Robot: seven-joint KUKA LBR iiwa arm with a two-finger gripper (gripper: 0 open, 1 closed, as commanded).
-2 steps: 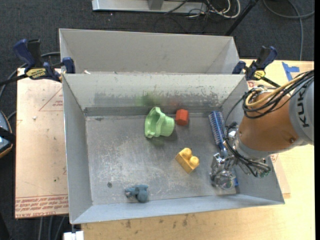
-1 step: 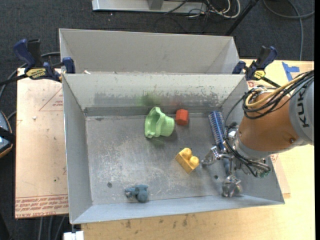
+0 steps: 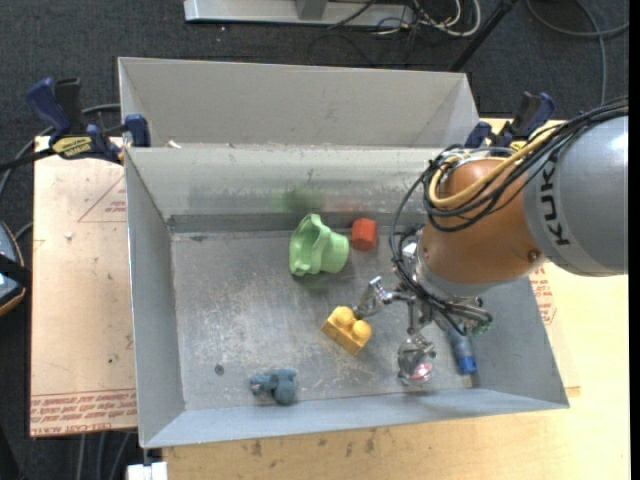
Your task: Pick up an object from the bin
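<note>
Item: small glossy piece (image 3: 418, 370), pale with a pink spot, kind unclear. It lay on the bin (image 3: 200, 298) floor directly beneath the tool (image 3: 413, 346), at its tip. Tool's state: could not be told. Adjacent: blue stick (image 3: 463, 356) just right, yellow block (image 3: 346, 329) near left. Beyond, up-left: green moulded piece (image 3: 318, 247), red cylinder (image 3: 363, 232). Well left: grey-blue lump (image 3: 274, 386).
</note>
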